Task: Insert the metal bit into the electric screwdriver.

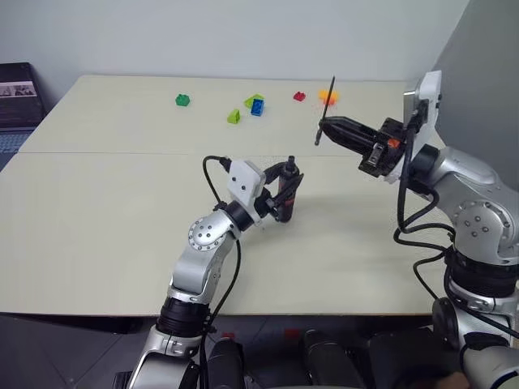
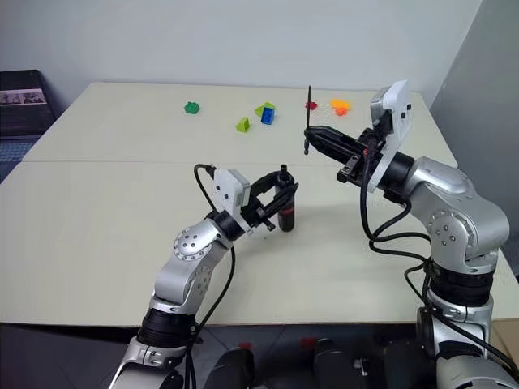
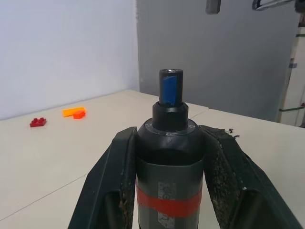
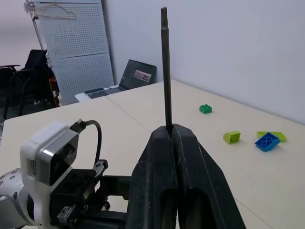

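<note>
- While my left tool (image 1: 285,188) clamps the electric screwdriver (image 3: 170,157) upright between both fingers, its open socket end points up, above the bench (image 1: 97,211).
- My right tool (image 2: 312,136) pinches the metal bit (image 4: 165,67) near its lower end; the rod stands nearly vertical, up and to the right of the screwdriver, well apart from it.
- Small coloured bricks (image 1: 255,105) lie scattered at the bench's far side.

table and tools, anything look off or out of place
Nothing is damaged or spilled. The left hand holds the electric screwdriver upright; the right hand pinches the metal bit well apart from it. Only oddity: loose toy bricks scattered along the table far edge.
</note>
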Controlling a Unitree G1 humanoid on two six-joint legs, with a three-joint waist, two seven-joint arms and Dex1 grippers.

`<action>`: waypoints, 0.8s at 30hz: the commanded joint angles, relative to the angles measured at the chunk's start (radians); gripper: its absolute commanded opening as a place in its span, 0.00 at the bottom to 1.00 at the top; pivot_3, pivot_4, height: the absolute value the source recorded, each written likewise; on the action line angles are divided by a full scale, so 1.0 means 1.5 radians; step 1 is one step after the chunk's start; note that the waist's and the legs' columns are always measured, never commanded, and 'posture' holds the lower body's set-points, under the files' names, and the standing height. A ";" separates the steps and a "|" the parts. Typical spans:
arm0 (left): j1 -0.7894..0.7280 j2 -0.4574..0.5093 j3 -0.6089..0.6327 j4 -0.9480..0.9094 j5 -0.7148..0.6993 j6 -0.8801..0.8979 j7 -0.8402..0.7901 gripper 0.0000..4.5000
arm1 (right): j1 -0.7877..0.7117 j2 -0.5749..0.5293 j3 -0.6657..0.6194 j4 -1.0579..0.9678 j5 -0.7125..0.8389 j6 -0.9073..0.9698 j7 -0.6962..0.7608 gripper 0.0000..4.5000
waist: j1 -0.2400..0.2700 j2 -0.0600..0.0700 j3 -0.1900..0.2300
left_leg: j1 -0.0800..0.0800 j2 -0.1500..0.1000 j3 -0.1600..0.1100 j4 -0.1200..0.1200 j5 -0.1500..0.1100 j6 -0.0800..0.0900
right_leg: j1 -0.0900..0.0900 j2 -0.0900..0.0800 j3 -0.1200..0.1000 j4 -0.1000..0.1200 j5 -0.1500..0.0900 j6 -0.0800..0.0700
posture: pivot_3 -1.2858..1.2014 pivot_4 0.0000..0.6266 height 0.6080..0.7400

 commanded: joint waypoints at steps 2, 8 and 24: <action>-0.007 -0.018 -0.001 -0.028 0.031 -0.023 0.050 0.36 | -0.011 0.002 0.027 -0.042 -0.010 -0.028 -0.038 0.00 | 0.000 0.000 0.000 | 0.000 0.000 0.000 0.000 0.000 0.000 | 0.000 0.000 0.000 0.000 0.000 0.000 | 0.52 0.24 1.00; -0.006 -0.028 -0.014 -0.024 0.045 -0.025 0.064 0.36 | -0.031 0.025 0.066 -0.026 -0.026 -0.035 -0.081 0.00 | 0.000 0.000 0.000 | 0.000 0.000 0.000 0.000 0.000 0.000 | 0.000 0.000 0.000 0.000 0.000 0.000 | 0.52 0.24 1.00; -0.006 -0.027 -0.009 -0.022 0.052 -0.025 0.067 0.36 | -0.037 0.048 0.102 0.032 -0.072 -0.088 -0.092 0.00 | 0.000 0.000 0.000 | 0.000 0.000 0.000 -0.001 0.000 0.000 | 0.000 0.000 0.000 -0.001 0.000 0.000 | 0.52 0.24 1.00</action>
